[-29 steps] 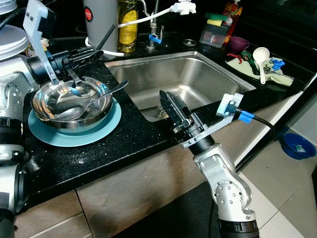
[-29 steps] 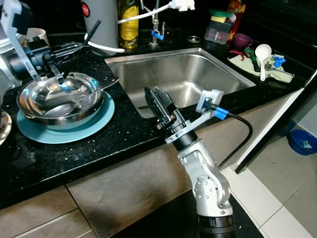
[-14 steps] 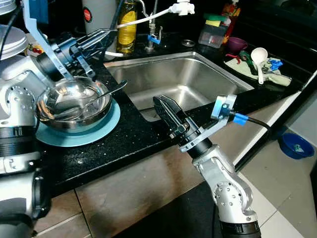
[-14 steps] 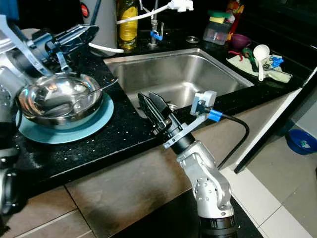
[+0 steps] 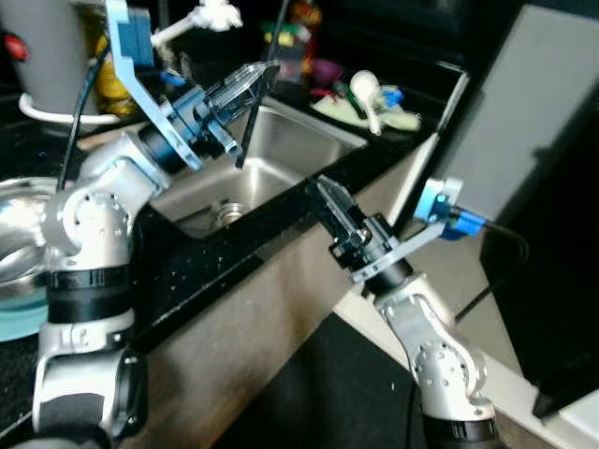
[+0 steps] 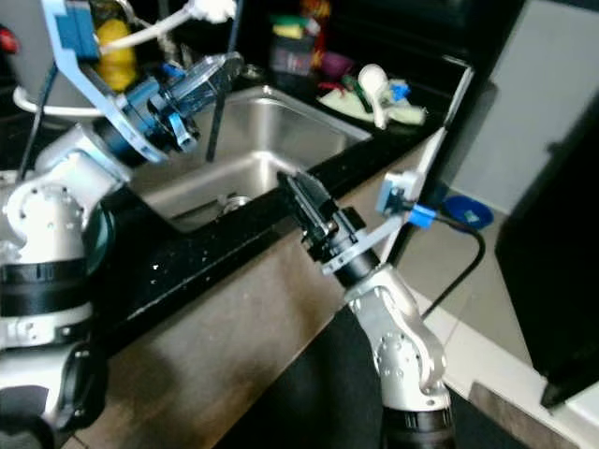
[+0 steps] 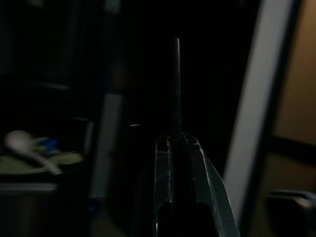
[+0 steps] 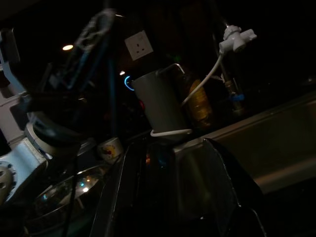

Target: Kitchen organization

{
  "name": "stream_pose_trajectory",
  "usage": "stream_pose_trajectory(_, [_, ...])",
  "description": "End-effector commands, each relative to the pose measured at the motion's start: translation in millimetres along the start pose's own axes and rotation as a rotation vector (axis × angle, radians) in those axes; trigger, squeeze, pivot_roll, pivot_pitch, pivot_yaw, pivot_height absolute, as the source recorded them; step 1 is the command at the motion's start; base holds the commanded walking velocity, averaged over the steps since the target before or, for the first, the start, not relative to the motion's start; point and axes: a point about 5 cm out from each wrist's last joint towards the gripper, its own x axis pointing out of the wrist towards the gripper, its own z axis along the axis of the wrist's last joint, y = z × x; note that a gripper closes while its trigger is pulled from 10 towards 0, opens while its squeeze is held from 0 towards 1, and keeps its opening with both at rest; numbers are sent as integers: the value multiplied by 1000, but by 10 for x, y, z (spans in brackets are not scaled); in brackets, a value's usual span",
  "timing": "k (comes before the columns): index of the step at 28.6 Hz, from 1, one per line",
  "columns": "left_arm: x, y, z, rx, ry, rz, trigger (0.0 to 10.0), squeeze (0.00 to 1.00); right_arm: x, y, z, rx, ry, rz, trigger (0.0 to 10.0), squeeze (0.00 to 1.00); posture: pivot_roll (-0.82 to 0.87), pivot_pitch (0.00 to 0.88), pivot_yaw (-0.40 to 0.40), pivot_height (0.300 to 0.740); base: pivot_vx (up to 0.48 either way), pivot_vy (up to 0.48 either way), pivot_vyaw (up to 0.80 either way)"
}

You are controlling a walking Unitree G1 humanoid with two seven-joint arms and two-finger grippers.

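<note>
My left gripper is raised over the steel sink, shut on a thin black rod that runs up and down through its fingers. In the left wrist view the rod stands straight between the two fingers. My right gripper hovers open by the counter's front edge beside the sink, with nothing in it. The right wrist view looks between its fingers at the sink wall. A steel bowl on a blue plate lies at the far left on the black counter.
A grey jug and a yellow bottle stand behind the sink by the tap. A white ladle rests on a cloth at the counter's far end. On the floor sits a blue bowl. A dark tall unit stands to the right.
The whole view has swung to the right. My left gripper has risen from the steel bowl and moved over the sink with the black rod. The right gripper stays by the counter edge.
</note>
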Motion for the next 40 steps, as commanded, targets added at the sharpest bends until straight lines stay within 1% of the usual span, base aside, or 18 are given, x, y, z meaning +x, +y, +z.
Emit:
stream_pose_trajectory(1, [39, 23, -26, 61, 13, 67, 10000, 0, -17, -35, 12, -9, 3, -20, 10000, 0, 102, 0, -102, 740, 0, 0, 0])
stream_pose_trajectory(5, [144, 56, -160, 212, 66, 209, 10000, 0, -26, -39, 13, -9, 2, -21, 10000, 0, 102, 0, -104, 740, 0, 0, 0])
stream_pose_trajectory(6, [144, 56, -160, 212, 66, 209, 10000, 0, -26, -39, 13, -9, 2, -21, 10000, 0, 102, 0, -104, 740, 0, 0, 0])
stream_pose_trajectory(7, [189, 78, -236, 291, 114, 269, 10000, 0, -26, -39, 8, -8, 3, -22, 10000, 0, 101, 0, -103, 740, 0, 0, 0])
stream_pose_trajectory(9, [238, 118, -325, 378, 176, 334, 10000, 0, -20, -33, 3, -9, 4, -23, 10000, 0, 97, 0, -99, 740, 0, 0, 0])
stream_pose_trajectory(12, [269, 141, -377, 414, 209, 358, 10000, 0, -15, -31, -1, -11, 5, -25, 10000, 0, 95, 0, -97, 740, 0, 0, 0])
stream_pose_trajectory(14, [287, 211, -497, 544, 312, 371, 10000, 0, -15, -28, -6, -23, 13, -30, 10000, 0, 91, 0, -89, 740, 0, 0, 0])
stream_pose_trajectory(15, [287, 211, -497, 544, 312, 371, 10000, 0, -15, -28, -6, -23, 13, -30, 10000, 0, 91, 0, -89, 740, 0, 0, 0])
stream_pose_trajectory(18, [278, 324, -661, 675, 427, 380, 10000, 0, -37, -20, -17, -52, 30, -39, 10000, 0, 82, 0, -78, 740, 0, 0, 0])
stream_pose_trajectory(23, [232, 474, -782, 688, 497, 423, 10000, 0, -83, -25, -11, -75, 39, -58, 10000, 0, 74, 0, -73, 740, 0, 0, 0])
stream_pose_trajectory(25, [185, 569, -835, 643, 518, 464, 10000, 0, -99, -29, -4, -78, 39, -64, 10000, 0, 70, 0, -71, 740, 0, 0, 0])
stream_pose_trajectory(30, [139, 702, -817, 608, 507, 546, 10000, 0, -104, -26, 10, -82, 36, -67, 10000, 0, 71, 0, -73, 740, 0, 0, 0])
stream_pose_trajectory(31, [129, 718, -813, 603, 506, 551, 10000, 525, -104, -25, 12, -82, 36, -67, 10000, 0, 72, 0, -73, 740, 0, 0, 0])
stream_pose_trajectory(32, [126, 731, -815, 605, 505, 551, 10000, 1000, -104, -24, 13, -83, 35, -68, 10000, 0, 72, 0, -73, 740, 0, 0, 0])
stream_pose_trajectory(34, [128, 737, -813, 592, 497, 550, 10000, 1000, -99, -23, 16, -84, 34, -68, 10000, 0, 70, 0, -76, 740, 0, 0, 0])
stream_pose_trajectory(37, [181, 735, -728, 567, 426, 555, 10000, 1000, -86, -16, 19, -86, 33, -65, 10000, 0, 71, 0, -78, 740, 0, 0, 0])
stream_pose_trajectory(38, [299, 634, -556, 524, 308, 488, 10000, 1000, -80, -14, 19, -85, 34, -61, 10000, 0, 72, 0, -80, 740, 0, 0, 0])
stream_pose_trajectory(40, [334, 593, -480, 522, 265, 463, 10000, 1000, -78, -15, 20, -85, 33, -60, 10000, 0, 72, 0, -80, 740, 0, 0, 0])
